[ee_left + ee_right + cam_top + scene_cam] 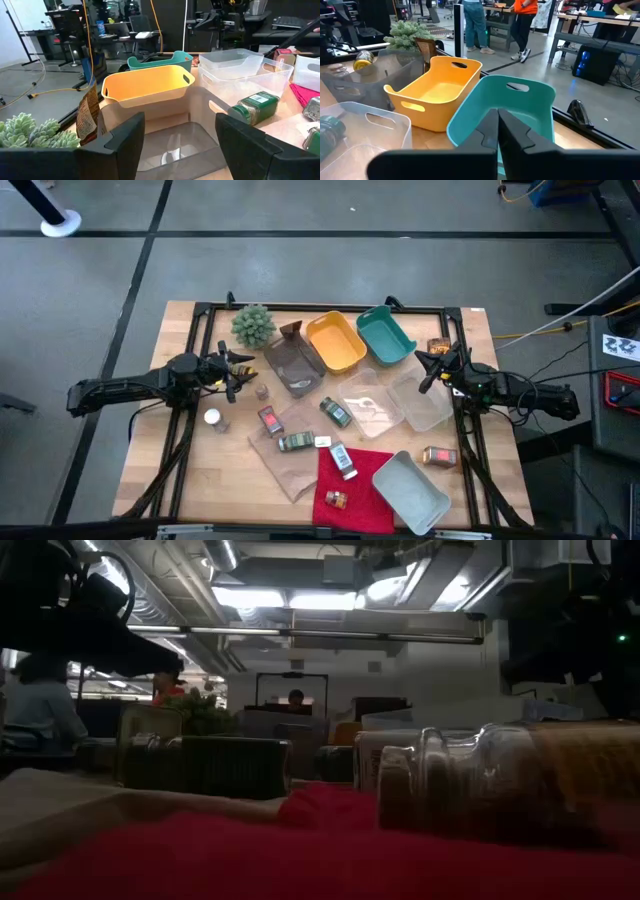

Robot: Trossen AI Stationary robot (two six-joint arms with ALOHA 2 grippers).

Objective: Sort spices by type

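Two dark fingers of the left gripper (177,145) stand well apart with nothing between them, poised just left of the smoky grey tray (292,364). In the high view this gripper (238,367) sits at the table's left side, just below the spiky green plant (253,325), with a small clear jar (262,391) and a white-capped jar (212,418) close by on the wood.

The right gripper (498,131) has its fingers pressed together and holds nothing; it points at the teal tray (520,107), with the yellow tray (335,341) beyond it.

The spices lie scattered mid-table: a green-capped jar (335,412) beside the clear trays (400,402), a red tin (270,420), another green jar (296,442), a small jar (335,500) on the red cloth (362,480), and a brown jar (439,456) near the right edge.
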